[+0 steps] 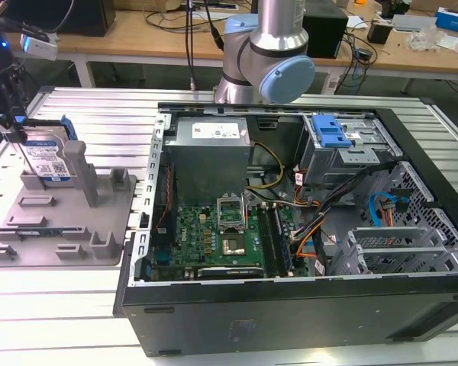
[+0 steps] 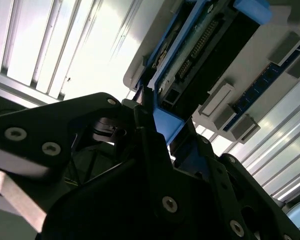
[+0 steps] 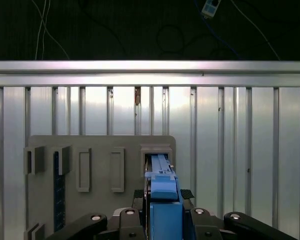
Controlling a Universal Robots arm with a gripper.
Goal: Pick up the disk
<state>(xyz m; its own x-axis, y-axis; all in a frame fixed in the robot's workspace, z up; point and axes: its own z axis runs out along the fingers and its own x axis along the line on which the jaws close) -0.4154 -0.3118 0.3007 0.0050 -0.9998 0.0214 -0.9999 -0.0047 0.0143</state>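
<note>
The disk (image 1: 47, 162) is a silver drive with a white-and-blue label and blue side rails. It stands on edge in a slot of the grey holder tray (image 1: 30, 229) at the exterior view's far left. My gripper (image 1: 17, 133) comes down on its top edge. In the first wrist view the blue-railed disk (image 3: 162, 200) sits between my two black fingers (image 3: 139, 194), which press against its sides, so my gripper (image 3: 162, 196) is shut on it. The second wrist view shows the disk's underside and connector (image 2: 200, 45) over the tray (image 2: 140, 67).
An open computer case (image 1: 290, 229) fills the middle and right of the slatted metal table (image 1: 99, 107), with a motherboard (image 1: 221, 236) and a blue-latched drive cage (image 1: 332, 133) inside. The arm's base (image 1: 267, 53) rises behind the case. Other tray slots (image 3: 85, 170) and posts (image 1: 80, 171) stand beside the disk.
</note>
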